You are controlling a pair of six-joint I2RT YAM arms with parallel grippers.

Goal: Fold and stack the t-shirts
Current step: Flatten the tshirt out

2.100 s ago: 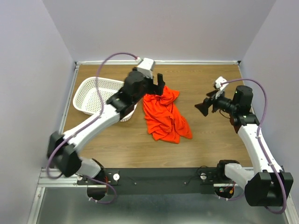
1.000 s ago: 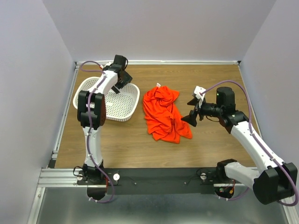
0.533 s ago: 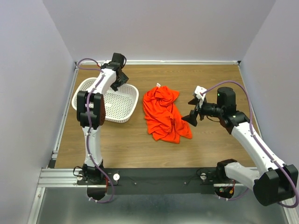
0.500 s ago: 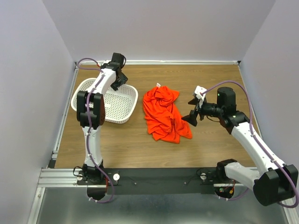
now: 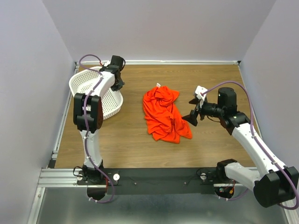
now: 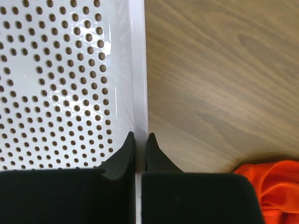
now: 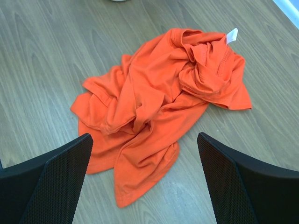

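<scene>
At the far left of the wooden table (image 5: 210,79), the white mesh basket (image 5: 96,91) sits at an angle, its right side resting on the wood. The left gripper (image 5: 117,75) is clamped on that side: in the left wrist view its two black fingers (image 6: 122,156) pinch the thin white rim between them, perforated wall on one side and bare table on the other. Right of the basket and apart from it, near the middle of the table, the orange-red t-shirt (image 5: 163,114) lies crumpled in a loose heap, unfolded, with a small white tag (image 7: 232,34) showing at its far end. Just to the right of the shirt, the right gripper (image 5: 192,111) hovers with its jaws spread wide and nothing between them, pointing toward the cloth without touching it
</scene>
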